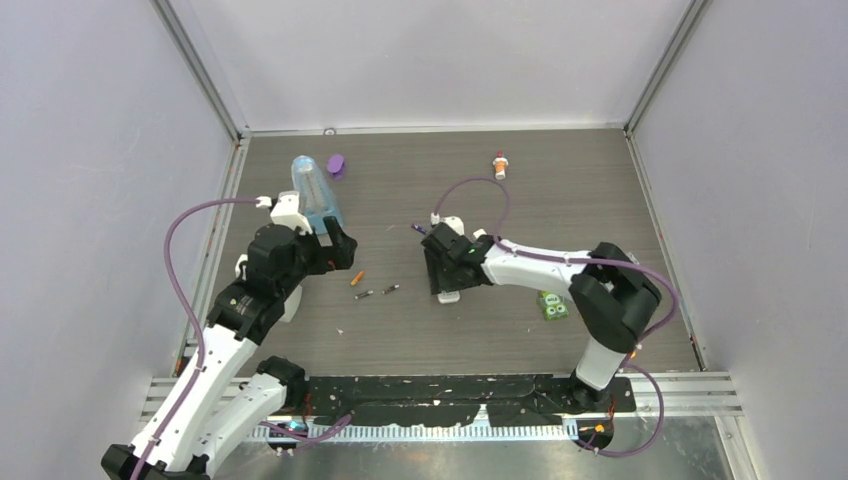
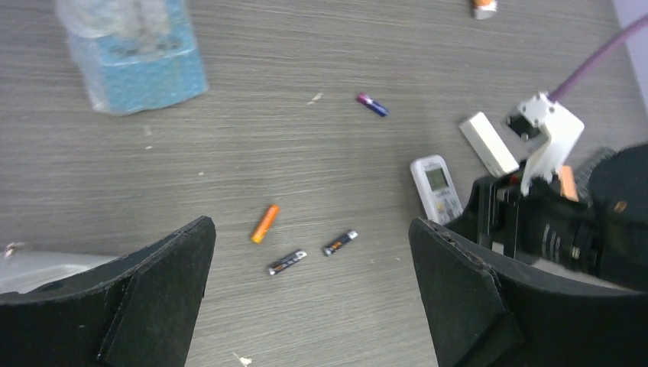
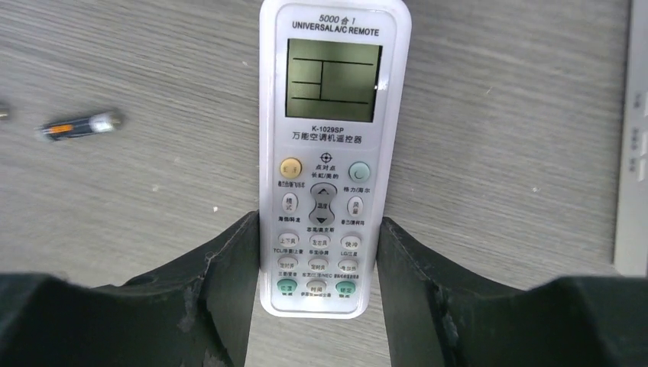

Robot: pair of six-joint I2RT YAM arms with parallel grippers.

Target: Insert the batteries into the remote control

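Readable print stands only on the remote control (image 3: pixel 334 153), in the right wrist view. Along its top edge, in the upper middle of the frame, runs "5000 合 1", and under it "UNIVERSAL A/C REMOTE". The pale screen (image 3: pixel 334 79) shows a few dark lines and no digits. Just below it is the model mark "K-1029SP", then a row of Chinese characters, "万能空调机遥控器". Small Chinese captions sit beside the buttons (image 3: pixel 325 206) further down. "点对点" can be made out at mid-frame, but the others are too fine to read surely. The dark battery (image 3: pixel 80 126) at the left edge carries blurred, unreadable print. Nothing is legible in the other two views.
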